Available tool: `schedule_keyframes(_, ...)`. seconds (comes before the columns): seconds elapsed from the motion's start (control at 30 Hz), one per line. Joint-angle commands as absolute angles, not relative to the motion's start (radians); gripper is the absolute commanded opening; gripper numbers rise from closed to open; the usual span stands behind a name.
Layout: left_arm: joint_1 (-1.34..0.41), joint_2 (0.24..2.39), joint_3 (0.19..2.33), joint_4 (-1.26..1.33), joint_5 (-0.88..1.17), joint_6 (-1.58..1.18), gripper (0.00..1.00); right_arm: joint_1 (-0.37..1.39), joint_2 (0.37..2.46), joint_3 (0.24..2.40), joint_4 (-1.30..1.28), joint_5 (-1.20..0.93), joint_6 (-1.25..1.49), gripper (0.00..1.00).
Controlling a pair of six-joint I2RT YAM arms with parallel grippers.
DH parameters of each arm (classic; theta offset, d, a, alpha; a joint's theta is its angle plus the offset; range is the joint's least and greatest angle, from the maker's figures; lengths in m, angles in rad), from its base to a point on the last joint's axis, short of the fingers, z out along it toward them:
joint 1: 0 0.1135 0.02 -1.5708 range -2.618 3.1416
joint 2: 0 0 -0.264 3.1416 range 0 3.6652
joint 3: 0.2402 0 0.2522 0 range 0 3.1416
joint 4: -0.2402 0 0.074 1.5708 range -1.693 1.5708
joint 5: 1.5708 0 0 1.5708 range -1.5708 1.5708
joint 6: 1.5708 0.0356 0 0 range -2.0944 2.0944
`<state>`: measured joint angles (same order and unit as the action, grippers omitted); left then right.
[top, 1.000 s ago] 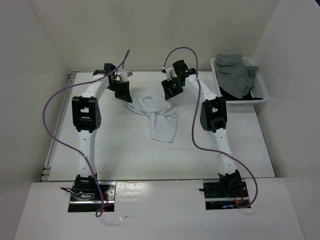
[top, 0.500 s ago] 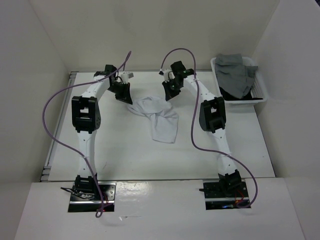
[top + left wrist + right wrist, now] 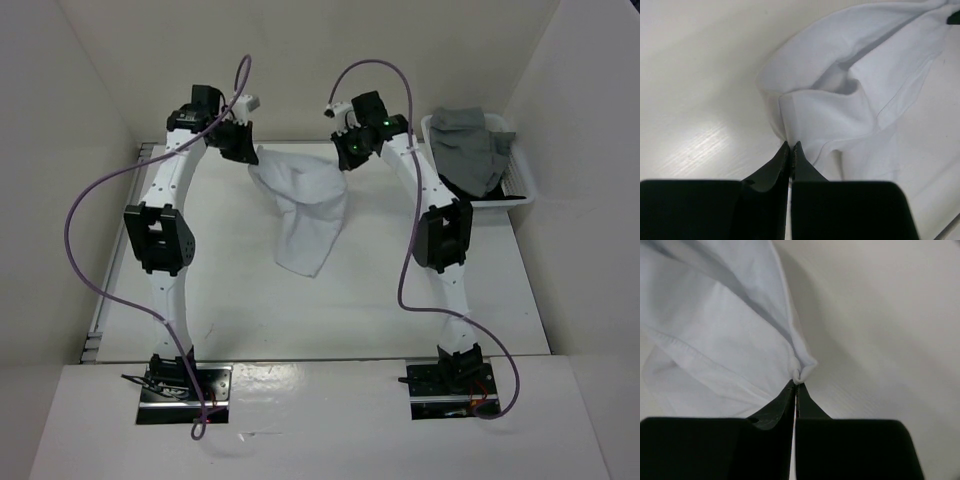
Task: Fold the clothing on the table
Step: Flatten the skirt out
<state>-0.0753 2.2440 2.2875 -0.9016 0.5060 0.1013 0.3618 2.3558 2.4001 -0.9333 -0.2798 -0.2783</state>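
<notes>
The white clothing hangs between both grippers above the far part of the table, its lower end drooping toward the tabletop. My left gripper is shut on the garment's left top corner; in the left wrist view its tips pinch a fold of the clothing. At the right top corner my right gripper is shut on the cloth. The right wrist view shows the pinched corner of the clothing at the tips of that gripper.
A white plastic basket at the far right holds a grey garment over a black one. White walls enclose the table on the left, back and right. A metal rail runs along the left edge.
Both grippers have risen and moved toward the back wall, lifting the clothing off the table so it hangs spread between them. The right gripper went from open to shut on the cloth.
</notes>
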Motion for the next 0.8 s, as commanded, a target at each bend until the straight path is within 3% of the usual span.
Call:
schedule_keyframes(0.0, -0.075, 2.161, 2.411, -0.953, 0.482, 0.120, 0.00, 0.370, 2.191, 2.459, -0.939, -0.236, -0.298, 0.00)
schedule_keyframes(0.2, -0.075, 2.123, 2.609, -1.025, 0.462, 0.152, 0.00, 0.370, 2.054, 2.459, -0.939, -0.227, -0.316, 0.00)
schedule_keyframes(0.4, -0.075, 2.023, 2.654, -1.058, 0.465, 0.161, 0.00, 0.370, 1.913, 2.427, -0.939, -0.254, -0.325, 0.00)
schedule_keyframes(0.5, -0.075, 1.933, 2.587, -1.045, 0.517, 0.161, 0.00, 0.370, 1.824, 2.381, -0.948, -0.316, -0.336, 0.00)
schedule_keyframes(0.63, -0.075, 1.670, 2.306, -0.938, 0.586, 0.170, 0.00, 0.370, 1.683, 2.269, -0.957, -0.409, -0.356, 0.00)
schedule_keyframes(0.67, -0.075, 1.610, 2.137, -0.902, 0.595, 0.170, 0.00, 0.370, 1.655, 2.216, -0.957, -0.423, -0.356, 0.00)
schedule_keyframes(0.77, -0.075, 1.445, 1.985, -0.877, 0.620, 0.213, 0.00, 0.370, 1.566, 2.125, -0.976, -0.472, -0.379, 0.00)
